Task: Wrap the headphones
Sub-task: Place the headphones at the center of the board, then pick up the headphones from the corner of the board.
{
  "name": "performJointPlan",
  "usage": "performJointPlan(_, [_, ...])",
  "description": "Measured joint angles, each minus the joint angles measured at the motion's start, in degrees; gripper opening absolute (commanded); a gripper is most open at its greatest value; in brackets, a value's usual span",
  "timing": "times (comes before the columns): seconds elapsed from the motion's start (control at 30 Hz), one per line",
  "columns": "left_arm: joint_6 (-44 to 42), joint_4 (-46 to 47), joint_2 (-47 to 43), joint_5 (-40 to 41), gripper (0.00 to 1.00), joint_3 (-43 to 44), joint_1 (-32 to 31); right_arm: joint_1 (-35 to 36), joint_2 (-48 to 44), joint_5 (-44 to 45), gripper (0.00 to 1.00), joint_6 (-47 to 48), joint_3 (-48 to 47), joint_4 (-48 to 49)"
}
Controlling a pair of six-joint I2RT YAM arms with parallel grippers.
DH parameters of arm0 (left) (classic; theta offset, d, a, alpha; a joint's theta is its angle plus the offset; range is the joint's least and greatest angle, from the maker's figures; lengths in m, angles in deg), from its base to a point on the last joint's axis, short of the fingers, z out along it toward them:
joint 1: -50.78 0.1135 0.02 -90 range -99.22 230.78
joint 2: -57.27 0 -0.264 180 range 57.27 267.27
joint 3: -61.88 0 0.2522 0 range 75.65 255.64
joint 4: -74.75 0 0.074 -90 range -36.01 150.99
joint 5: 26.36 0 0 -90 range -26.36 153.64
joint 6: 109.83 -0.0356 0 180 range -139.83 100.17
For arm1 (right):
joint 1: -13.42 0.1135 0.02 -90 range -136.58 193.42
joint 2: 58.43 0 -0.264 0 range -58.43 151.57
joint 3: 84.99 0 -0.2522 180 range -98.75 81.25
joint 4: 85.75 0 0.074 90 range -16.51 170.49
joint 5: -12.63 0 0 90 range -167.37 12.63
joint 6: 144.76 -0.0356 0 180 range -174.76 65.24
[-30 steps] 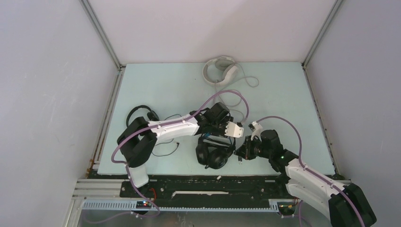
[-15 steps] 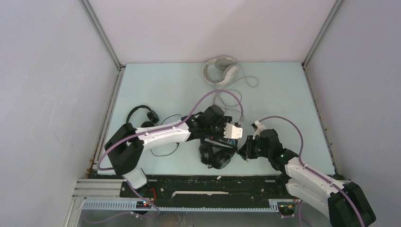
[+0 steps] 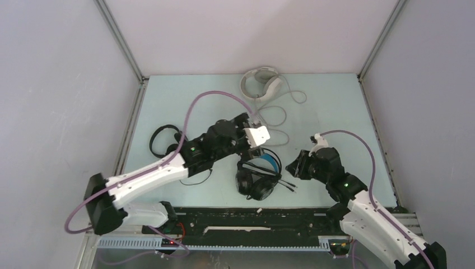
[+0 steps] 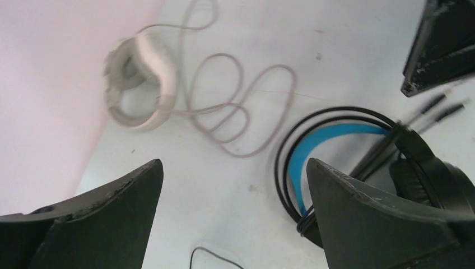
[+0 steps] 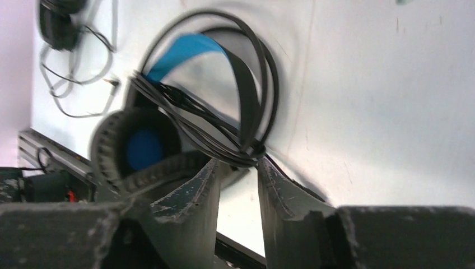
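The bulky black headphones (image 3: 257,175) with the blue-lined headband lie near the table's front, their cord looped round the headband, two plugs pointing right. They also show in the left wrist view (image 4: 347,145) and the right wrist view (image 5: 185,106). My left gripper (image 3: 259,144) hovers just behind them, wide open and empty (image 4: 232,168). My right gripper (image 3: 292,167) is to their right, jaws slightly apart and empty (image 5: 238,159), tips next to the cord bundle (image 5: 224,140). The white-grey headphones (image 3: 260,83) lie at the back with a loose cord (image 4: 235,106). The small black headphones (image 3: 165,139) lie at the left.
The small pair's thin cord (image 3: 196,178) trails toward the front edge under my left arm. White walls close in the table on three sides. A black rail (image 3: 246,216) runs along the near edge.
My left gripper has lifted off the black headphones and drawn back and left, the arm rising high. My right gripper has backed off to the right. The black headphones now lie uncovered.
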Motion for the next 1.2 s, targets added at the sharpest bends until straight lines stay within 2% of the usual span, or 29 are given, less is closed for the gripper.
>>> performJointPlan(0.13, [8.04,-0.76,-6.95,11.89,1.0,-0.81,-0.13,0.0,0.94,1.22,0.53,-1.49,-4.98,1.44])
performJointPlan(0.23, [14.29,-4.33,-9.79,22.05,1.0,-0.59,-0.02,-0.02,6.51,3.34,0.63,-1.81,-9.64,4.26])
performJointPlan(0.43, [21.94,-14.99,-14.69,34.36,1.0,-2.16,0.35,-0.37,29.05,6.73,0.64,0.61,-24.63,9.53])
performJointPlan(0.5, [23.91,-17.84,-19.12,35.78,1.0,-5.31,0.35,-0.63,37.31,8.24,0.65,1.03,-31.04,10.12])
performJointPlan(0.73, [26.88,-23.28,-32.15,36.3,1.0,-12.87,0.35,-3.45,55.21,10.29,0.67,1.29,-45.59,14.4])
performJointPlan(0.8, [26.99,-23.85,-34.42,36.39,1.0,-13.49,0.35,-5.31,60.24,7.21,0.66,4.83,-50.36,16.9])
performJointPlan(0.9, [26.99,-23.56,-36.48,36.46,1.0,-13.49,0.35,-8.28,66.93,0.92,0.67,15.69,-58.21,17.46])
performJointPlan(1.03, [26.97,-23.12,-38.49,36.24,1.0,-13.53,0.35,-10.64,74.55,-0.52,0.67,29.44,-70.71,12.04])
performJointPlan(1.13, [26.97,-22.51,-38.6,35.43,1.0,-13.53,0.35,-11.15,82.12,3.32,0.67,31.58,-84.65,5.31])
performJointPlan(1.2, [26.95,-22.38,-37.94,34.75,1.0,-13.53,0.35,-11.37,88.67,6.88,0.71,29.57,-96.41,0.61])
